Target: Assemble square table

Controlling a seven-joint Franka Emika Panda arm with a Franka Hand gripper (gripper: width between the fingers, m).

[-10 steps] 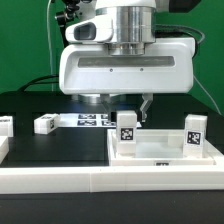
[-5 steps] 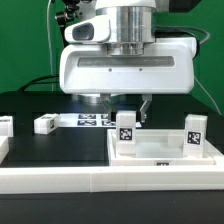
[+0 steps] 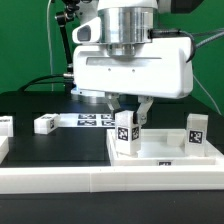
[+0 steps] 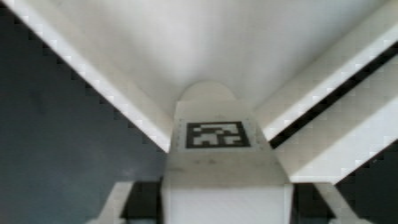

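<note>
Square tabletop [image 3: 160, 150] lies flat at the exterior view's right front, just behind the long rail [image 3: 80, 182] edging the workspace. Two legs stand upright on it: the inner leg [image 3: 127, 135] at its left front corner, the outer leg [image 3: 193, 132] near its right front. The gripper [image 3: 128, 110] hangs directly over the inner leg, one finger on each side. Further left a loose leg [image 3: 45, 124] lies on the work surface, with the marker board [image 3: 95, 120] between it and the inner leg.

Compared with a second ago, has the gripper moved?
Yes. Judged against the marker board, the gripper has turned in place, while closed on the upright leg.
</note>
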